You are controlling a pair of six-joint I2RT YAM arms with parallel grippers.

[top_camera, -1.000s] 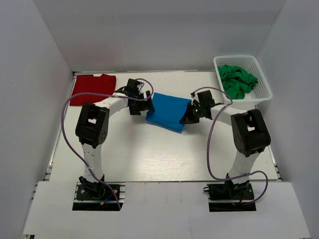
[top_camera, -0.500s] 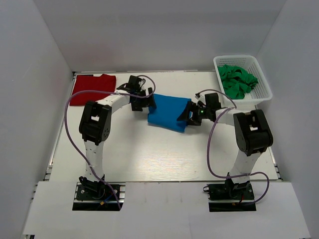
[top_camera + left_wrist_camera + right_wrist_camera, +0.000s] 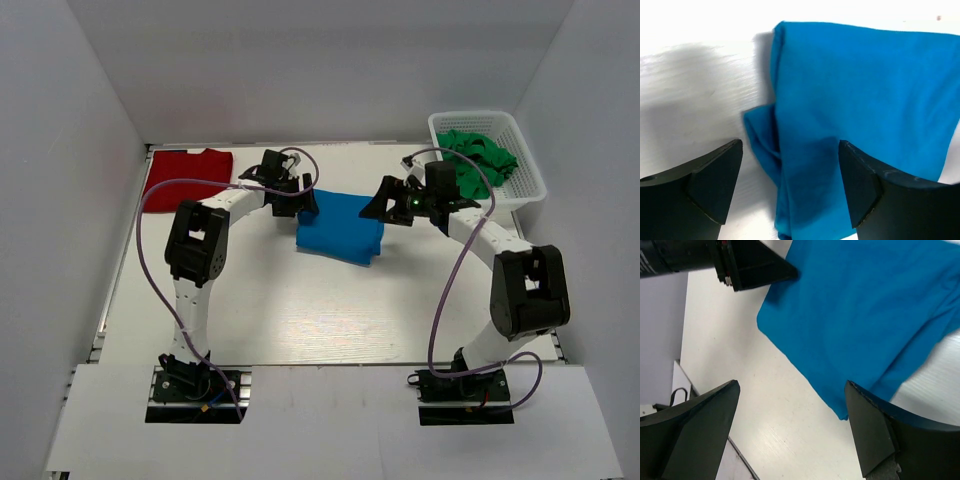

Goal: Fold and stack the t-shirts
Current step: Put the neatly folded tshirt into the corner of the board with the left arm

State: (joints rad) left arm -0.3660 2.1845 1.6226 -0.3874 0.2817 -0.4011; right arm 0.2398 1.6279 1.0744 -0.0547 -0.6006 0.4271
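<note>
A bright blue t-shirt [image 3: 340, 230] lies folded into a rectangle on the middle of the white table [image 3: 300, 310]. A dark red t-shirt [image 3: 186, 178] lies flat at the back left. My left gripper [image 3: 304, 203] hovers open over the blue shirt's left edge. In the left wrist view a bunched fold of the blue t-shirt [image 3: 855, 90] lies below the open left gripper [image 3: 790, 175], unclamped. My right gripper [image 3: 377, 209] is open above the shirt's right end. In the right wrist view the blue t-shirt [image 3: 855, 305] lies beyond the empty right gripper [image 3: 792, 425].
A white basket [image 3: 530, 190] holding green cloth [image 3: 478, 160] stands at the back right, just behind the right arm. White walls close in the table on three sides. The left arm's black gripper [image 3: 750, 265] shows at the top left of the right wrist view.
My right gripper has opened, let go of the blue shirt's right edge and risen up and back. The left gripper has shifted slightly toward the back along the shirt's left edge.
</note>
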